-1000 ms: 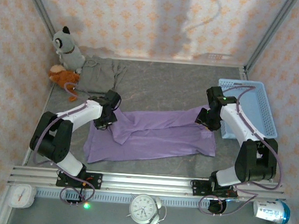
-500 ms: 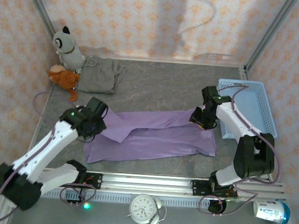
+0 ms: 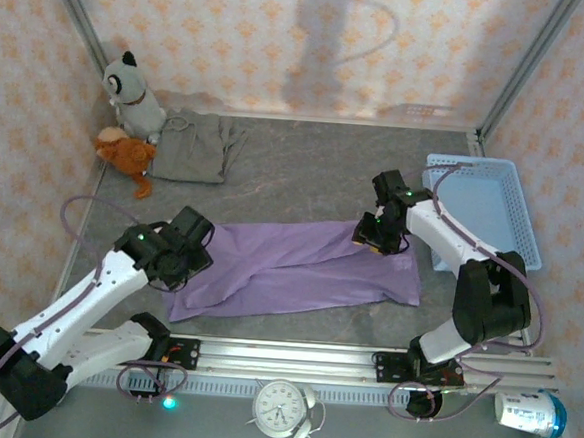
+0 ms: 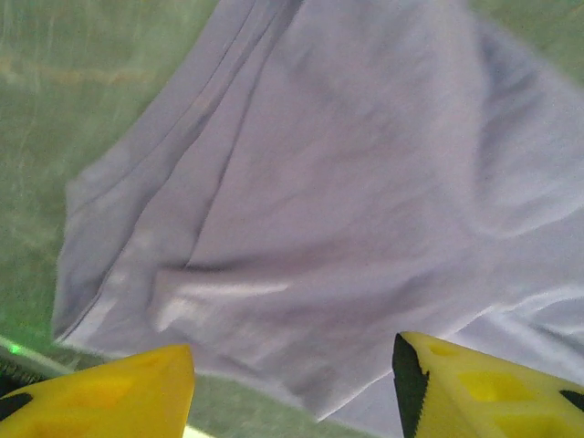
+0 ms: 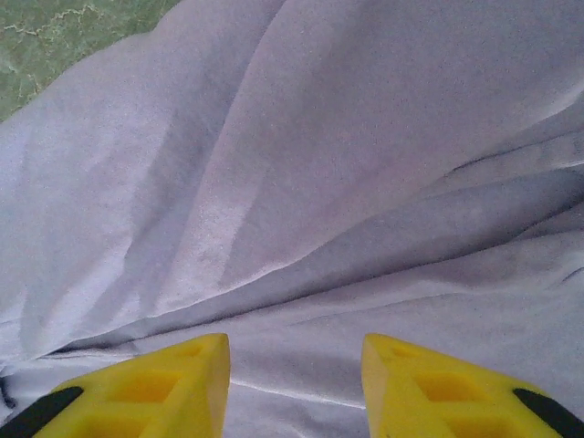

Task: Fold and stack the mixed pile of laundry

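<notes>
The lavender garment (image 3: 298, 270) lies flat across the middle of the table (image 3: 305, 170), its long axis running left to right and tilted a little, so the left end sits nearer the arm bases and the right end farther off. Each arm is at its own end of it: the left gripper (image 3: 179, 254) hangs over the left end, the right gripper (image 3: 371, 235) over the far right corner, so neither has to reach across. In the left wrist view the left fingers (image 4: 137, 392) stand wide apart with cloth spread below them and nothing between them. In the right wrist view the right fingers (image 5: 173, 383) stand closer together but apart, over rumpled cloth with long creases, and no fold looks pinched. The next fold seems to depend on which edge each arm takes, and both long edges run between the 2 grippers. The taupe garment (image 3: 192, 150) lies well apart in the far left corner, closer to the left arm and just beside the 2 plush toys (image 3: 130, 97). The table is a grey marbled sheet, smooth enough for cloth to slide. There is bare room beyond the lavender garment, a basket (image 3: 484, 202) at the right edge, and patterned walls on 3 sides.
</notes>
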Tool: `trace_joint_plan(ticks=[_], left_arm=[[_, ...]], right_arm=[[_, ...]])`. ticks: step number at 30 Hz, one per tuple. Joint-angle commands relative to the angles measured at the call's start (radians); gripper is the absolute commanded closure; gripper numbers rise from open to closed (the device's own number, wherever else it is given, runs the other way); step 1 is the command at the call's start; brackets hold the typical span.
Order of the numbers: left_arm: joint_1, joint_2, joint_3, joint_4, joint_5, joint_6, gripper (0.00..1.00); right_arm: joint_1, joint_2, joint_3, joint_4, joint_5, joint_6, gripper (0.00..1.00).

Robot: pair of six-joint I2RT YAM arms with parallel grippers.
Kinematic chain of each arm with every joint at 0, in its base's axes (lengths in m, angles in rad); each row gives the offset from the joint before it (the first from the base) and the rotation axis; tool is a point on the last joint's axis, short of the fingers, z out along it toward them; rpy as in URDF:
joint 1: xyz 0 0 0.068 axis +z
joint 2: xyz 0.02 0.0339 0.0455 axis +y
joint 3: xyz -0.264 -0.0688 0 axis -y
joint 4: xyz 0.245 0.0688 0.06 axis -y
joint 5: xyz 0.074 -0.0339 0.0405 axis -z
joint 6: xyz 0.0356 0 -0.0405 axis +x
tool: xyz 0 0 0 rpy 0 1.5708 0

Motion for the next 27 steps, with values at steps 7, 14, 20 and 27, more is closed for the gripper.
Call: trace_joint_plan(ticks=[7,14,20,27], left_arm=[[0.102,0.174,-0.051,0.296,-0.125,0.094,0.41],[0.123,0.366,-0.101,0.475,-0.105,0.109,0.57],[0.173,0.575,-0.018,0.482,-0.073,0.195,0.58],[0.232,0.818,0.221,0.466,-0.048,0.335,0.58]], right_arm=[[0.091,0.006,-0.056,0.046,-0.037,-0.006,0.6],[0.105,0.117,-0.083,0.167,-0.025,0.077,0.64],[0.105,0.266,0.027,0.168,0.061,0.106,0.66],[0.104,0.409,0.187,0.142,0.131,0.134,0.67]])
